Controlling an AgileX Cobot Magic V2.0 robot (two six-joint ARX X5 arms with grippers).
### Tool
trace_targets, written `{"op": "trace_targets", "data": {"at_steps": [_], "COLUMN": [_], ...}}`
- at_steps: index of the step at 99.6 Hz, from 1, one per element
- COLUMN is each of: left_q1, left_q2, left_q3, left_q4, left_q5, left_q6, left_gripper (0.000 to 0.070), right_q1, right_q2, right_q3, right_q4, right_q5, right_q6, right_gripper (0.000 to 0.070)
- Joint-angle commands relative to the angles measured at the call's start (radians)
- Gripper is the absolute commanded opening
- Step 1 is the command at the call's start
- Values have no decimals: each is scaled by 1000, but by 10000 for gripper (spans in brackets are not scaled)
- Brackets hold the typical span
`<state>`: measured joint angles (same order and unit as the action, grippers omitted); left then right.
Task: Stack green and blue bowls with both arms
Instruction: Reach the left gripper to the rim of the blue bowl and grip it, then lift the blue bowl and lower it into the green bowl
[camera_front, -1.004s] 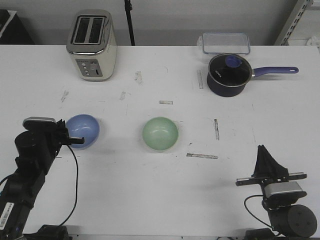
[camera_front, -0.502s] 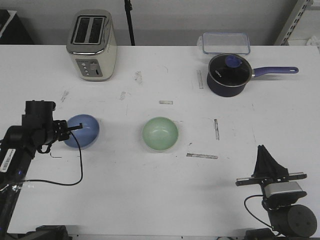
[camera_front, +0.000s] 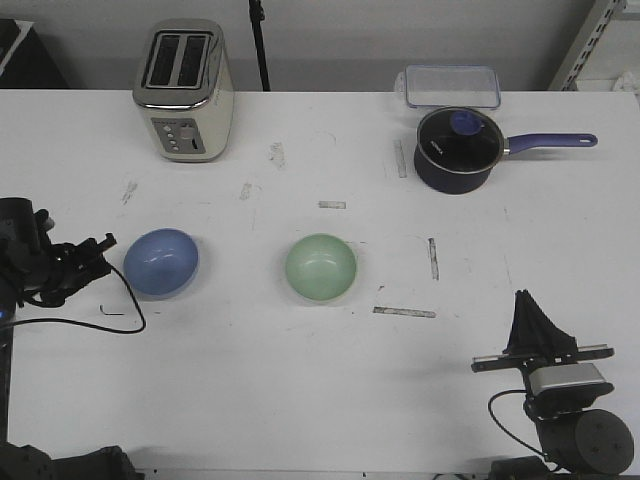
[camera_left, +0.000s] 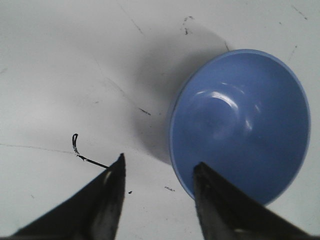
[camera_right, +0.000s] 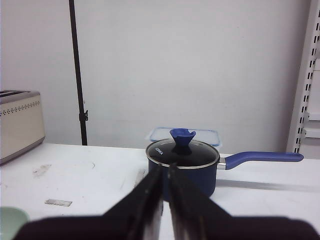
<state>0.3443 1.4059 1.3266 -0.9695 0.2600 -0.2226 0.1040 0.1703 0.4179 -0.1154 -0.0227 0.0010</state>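
Stacking not started: 2 bowls apart on bench (camera_front: 300, 380). Blue bowl (camera_front: 161, 263) left, green bowl (camera_front: 321, 267) centre. Left pincer (camera_left: 157, 182) agape beside blue, empty. Right pincer (camera_right: 165, 182) closed, parked.

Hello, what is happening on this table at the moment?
A two-armed robot is set to stack two bowls. The left gripper is open beside the blue bowl, not holding it. The green bowl sits apart at the table's middle. The right gripper is shut and parked near the table's front edge.
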Motion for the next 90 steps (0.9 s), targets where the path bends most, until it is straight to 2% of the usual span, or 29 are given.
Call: {"op": "trace_targets", "data": {"at_steps": [1,15,43,46,55,60,72,90], "left_q1": [2,-1,-43,-47,-58,-64,-76,-81], "left_q2": [31,85,185,195,219,233,259,282], "left_q3": [20,20,20,20,20,20,20,20], "left_q4": [-2,14,73,81,93,96,96,96], "left_q5": [25,83,70,70,53,23,-31,-32], "left_q6": [24,29,38,37,38,37,38,38], "left_gripper": [387,387,352,326,157,97,83,76], "right_q1": [2,2,2,2,2,2,2,2], "right_q2": [-1,-1,-1,-1,-1,-1,-1,-1], "right_q3": [6,7,7,7,6,6,6,7], "right_q4": [10,10,10,10,10,10,10,10], "right_q5": [0,1,1,0,0,0,0,1], "right_q6": [10,10,10,10,10,10,10,10], "right_gripper": [13,13,13,13,13,13,13,13]}}
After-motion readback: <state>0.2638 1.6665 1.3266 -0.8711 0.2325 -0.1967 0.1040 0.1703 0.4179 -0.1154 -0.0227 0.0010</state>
